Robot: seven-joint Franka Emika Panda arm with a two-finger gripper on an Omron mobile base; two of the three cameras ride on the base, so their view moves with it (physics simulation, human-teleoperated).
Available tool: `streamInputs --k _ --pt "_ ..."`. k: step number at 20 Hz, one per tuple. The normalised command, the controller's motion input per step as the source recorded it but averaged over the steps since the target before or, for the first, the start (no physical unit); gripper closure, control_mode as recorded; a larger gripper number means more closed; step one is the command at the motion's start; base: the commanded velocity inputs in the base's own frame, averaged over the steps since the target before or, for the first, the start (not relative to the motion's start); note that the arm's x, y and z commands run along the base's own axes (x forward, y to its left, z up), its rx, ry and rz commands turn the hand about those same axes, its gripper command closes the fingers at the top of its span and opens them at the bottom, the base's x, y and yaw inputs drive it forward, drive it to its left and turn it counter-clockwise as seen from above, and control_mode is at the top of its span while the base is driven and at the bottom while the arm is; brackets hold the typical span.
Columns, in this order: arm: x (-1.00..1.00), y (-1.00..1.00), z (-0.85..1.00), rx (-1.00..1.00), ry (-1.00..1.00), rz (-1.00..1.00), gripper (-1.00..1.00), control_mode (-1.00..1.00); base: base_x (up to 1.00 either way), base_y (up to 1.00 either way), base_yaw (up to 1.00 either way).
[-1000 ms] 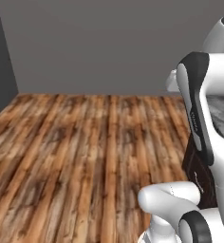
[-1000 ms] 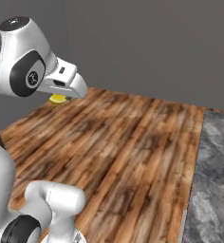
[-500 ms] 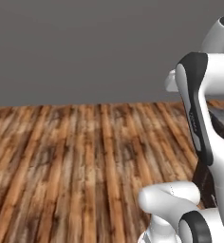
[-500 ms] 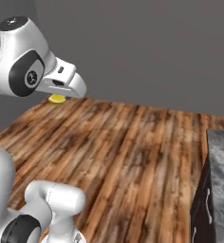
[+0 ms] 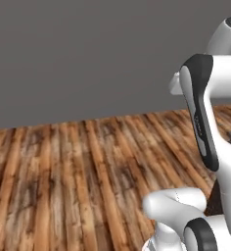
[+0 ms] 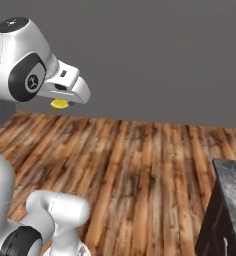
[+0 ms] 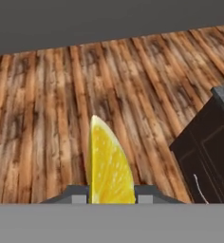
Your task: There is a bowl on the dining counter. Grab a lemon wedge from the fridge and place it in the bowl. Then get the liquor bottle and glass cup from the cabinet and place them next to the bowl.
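The lemon wedge (image 7: 109,166), bright yellow and standing on edge, sits pinched between my two dark fingertips in the hand view. My gripper (image 7: 111,199) is shut on it. From the right base view the wedge (image 6: 59,103) peeks out yellow under the white hand, where the gripper (image 6: 65,99) hangs high above the wooden floor at upper left. A counter corner (image 6: 232,175) with a grey marbled top and dark brown front stands at the lower right; I cannot tell whether it is the dining counter.
Striped brown wood floor (image 5: 78,171) runs up to a plain grey wall (image 5: 88,54). In the hand view the dark counter front (image 7: 204,156) with thin silver handles stands to the right of the wedge. My white arm (image 5: 200,112) fills the right of the left base view.
The whole picture has shifted in both base views, so the base has moved. The counter corner has slid lower in the right base view. The wedge stays in the gripper.
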Motion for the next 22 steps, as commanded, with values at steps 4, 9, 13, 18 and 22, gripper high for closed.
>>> streamInputs --k 4,9,13,18,22 --pt "0.0 0.0 0.0 0.0 0.0 0.0 1.0 1.0 1.0 0.27 -0.35" --pt "0.0 0.0 0.0 0.0 0.0 0.0 1.0 1.0 1.0 0.25 -0.39" --pt "0.0 0.0 0.0 0.0 0.0 0.0 1.0 1.0 1.0 0.25 -0.44" --pt "0.0 0.0 0.0 0.0 0.0 0.0 1.0 1.0 1.0 0.19 -0.46" --pt "0.0 0.0 0.0 0.0 0.0 0.0 1.0 1.0 1.0 0.05 -0.48"
